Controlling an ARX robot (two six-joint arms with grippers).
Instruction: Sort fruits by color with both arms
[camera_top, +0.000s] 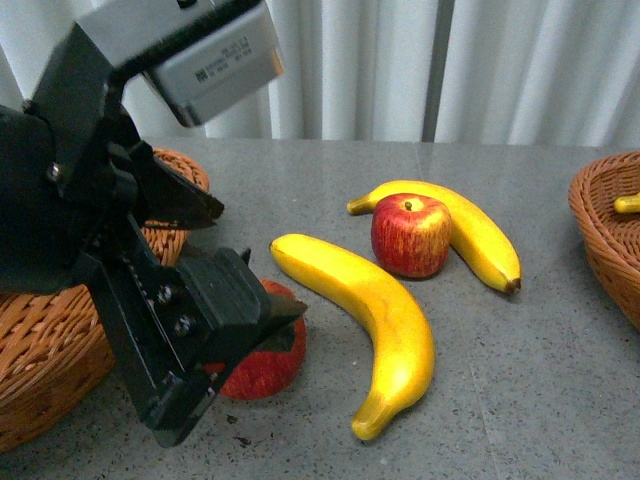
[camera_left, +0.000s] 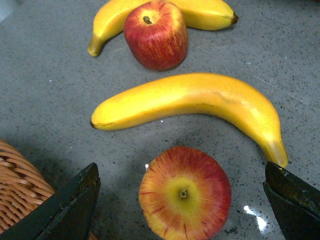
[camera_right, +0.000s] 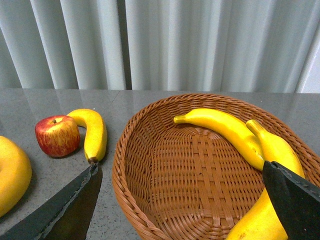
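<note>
A red apple with a yellow-streaked top (camera_left: 185, 195) sits on the grey speckled tabletop (camera_top: 540, 400) just beside the left wicker basket (camera_top: 45, 350). In the left wrist view it lies between the left fingers (camera_left: 75, 202), which are spread wide with bare tabletop showing on either side of the fruit, so they do not grip it. In the front view the lower finger covers part of this apple, and how high the fingers hang above it cannot be told. Just beyond the apple lies a long curved banana (camera_top: 375, 315), flat on the tabletop, close to the apple but apart from it. Further back a second red apple (camera_top: 410, 235) stands upright with its stem up, nestled in the inner curve of a second banana (camera_top: 480, 235); whether the two touch cannot be told. At the right edge of the tabletop stands the right wicker basket (camera_right: 150, 165), which holds two bananas (camera_right: 220, 130), one along its far wall and the other running from the far right side toward the near side. The right fingers (camera_right: 70, 207) are also spread wide and grip nothing, hanging over the near part of that basket, with one finger in front of the nearer banana's middle. White pleated curtains (camera_top: 500, 70) hang behind the tabletop.
</note>
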